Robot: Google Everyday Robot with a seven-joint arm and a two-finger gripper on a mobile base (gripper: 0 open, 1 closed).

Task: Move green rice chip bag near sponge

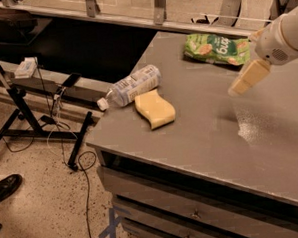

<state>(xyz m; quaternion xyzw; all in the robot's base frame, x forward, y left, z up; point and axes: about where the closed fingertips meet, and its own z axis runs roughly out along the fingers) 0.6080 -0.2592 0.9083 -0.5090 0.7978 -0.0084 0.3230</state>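
Note:
The green rice chip bag (216, 49) lies flat at the far side of the grey table (200, 133), bright green with white lettering. The pale yellow sponge (155, 108) with wavy sides lies nearer the table's left front, well apart from the bag. My gripper (248, 78) hangs above the table at the right, its tan fingers pointing down-left, just in front of and right of the bag, not touching it. It holds nothing that I can see.
A clear plastic bottle (130, 87) lies on its side just behind the sponge, cap toward the table's left edge. Left of the table are a black stand (18, 103), cables on the floor and a shoe (5, 186). Drawers sit below the table front.

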